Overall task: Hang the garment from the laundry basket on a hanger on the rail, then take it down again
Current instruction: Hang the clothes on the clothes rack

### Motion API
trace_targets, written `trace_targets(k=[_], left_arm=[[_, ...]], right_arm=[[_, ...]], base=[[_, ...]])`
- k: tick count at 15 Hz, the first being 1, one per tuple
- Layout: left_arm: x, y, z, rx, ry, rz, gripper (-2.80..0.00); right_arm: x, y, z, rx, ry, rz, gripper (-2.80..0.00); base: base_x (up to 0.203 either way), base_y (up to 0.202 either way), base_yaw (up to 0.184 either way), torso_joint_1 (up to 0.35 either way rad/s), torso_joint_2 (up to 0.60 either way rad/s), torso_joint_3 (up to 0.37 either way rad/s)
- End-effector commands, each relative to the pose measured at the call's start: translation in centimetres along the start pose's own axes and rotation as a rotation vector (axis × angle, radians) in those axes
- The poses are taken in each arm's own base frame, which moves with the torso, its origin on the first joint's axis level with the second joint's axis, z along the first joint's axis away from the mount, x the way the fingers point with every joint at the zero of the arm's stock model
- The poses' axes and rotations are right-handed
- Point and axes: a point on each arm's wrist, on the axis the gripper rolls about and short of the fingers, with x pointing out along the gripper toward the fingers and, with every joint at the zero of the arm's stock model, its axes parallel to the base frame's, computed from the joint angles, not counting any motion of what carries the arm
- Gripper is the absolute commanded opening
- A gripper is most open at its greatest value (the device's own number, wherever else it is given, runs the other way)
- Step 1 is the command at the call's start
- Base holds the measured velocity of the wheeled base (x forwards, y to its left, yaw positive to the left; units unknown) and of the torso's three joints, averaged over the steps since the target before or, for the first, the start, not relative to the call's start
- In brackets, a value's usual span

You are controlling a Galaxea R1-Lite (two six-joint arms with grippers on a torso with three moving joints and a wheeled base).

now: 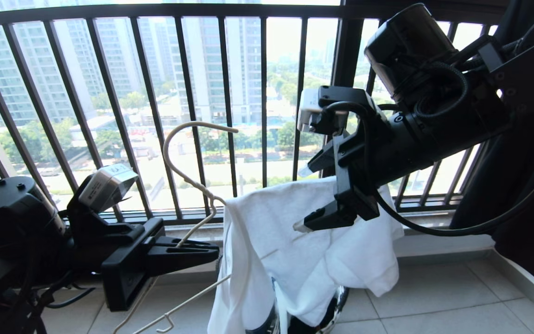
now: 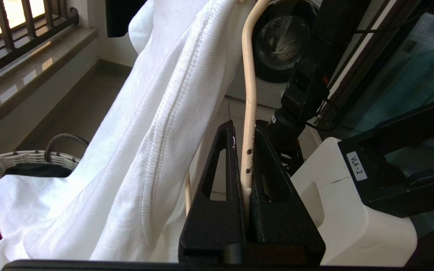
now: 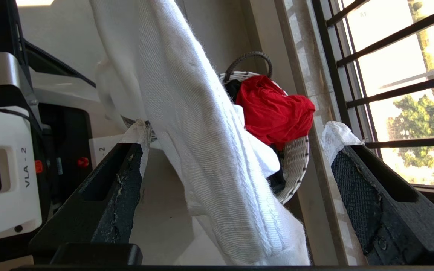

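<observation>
Left gripper (image 1: 202,253) fingers pinch hanger (image 1: 188,181) arm, hook upward | white T-shirt (image 1: 313,250) draped over hanger's right shoulder, above laundry basket (image 3: 296,158) | right gripper (image 1: 313,195) fingers spread wide, straddling the hanging cloth, nearer arm.

This is the laundry balcony of a high-rise flat. A dark barred metal balcony railing (image 1: 193,111) looks out on tall apartment towers (image 1: 30,69), trees and a road far below. Pale square floor tiles (image 1: 443,297) run beside a stone sill (image 2: 21,71). A front-loading white washing machine (image 2: 277,49) stands nearby, as does a white woven laundry basket (image 3: 296,158) holding clothes.
</observation>
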Motion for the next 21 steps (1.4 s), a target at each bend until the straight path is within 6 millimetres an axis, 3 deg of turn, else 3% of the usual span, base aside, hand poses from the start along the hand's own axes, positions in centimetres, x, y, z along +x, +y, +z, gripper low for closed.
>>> trace_targets(k=[1,12,13,21], left_arm=[[-0.1,-0.5,0.0,0.006,0.012,-0.036,-2.80],[-0.6,-0.7,0.8,0.068,-0.007,-0.033,-2.80],[-0.7,-0.6,1.0,0.075,-0.012,-0.027,-2.80],[-0.9,-0.6,2.4,0.140,-0.075,0.064,-2.80]], right_arm=[[0.4,0.1,-0.2,0.004,0.010,0.029,0.00],[0.4,0.6,-0.3,0.012,-0.002,0.089,0.00],[0.4,0.6,-0.3,0.012,0.000,0.090,-2.80],[0.6,1.1,0.1,-0.001,-0.007,0.105,-2.80]], base=[[0.000,0.000,0.000,0.000,0.00,0.000],[0.000,0.000,0.000,0.000,0.00,0.000],[0.000,0.000,0.000,0.000,0.00,0.000],[0.000,0.000,0.000,0.000,0.00,0.000]])
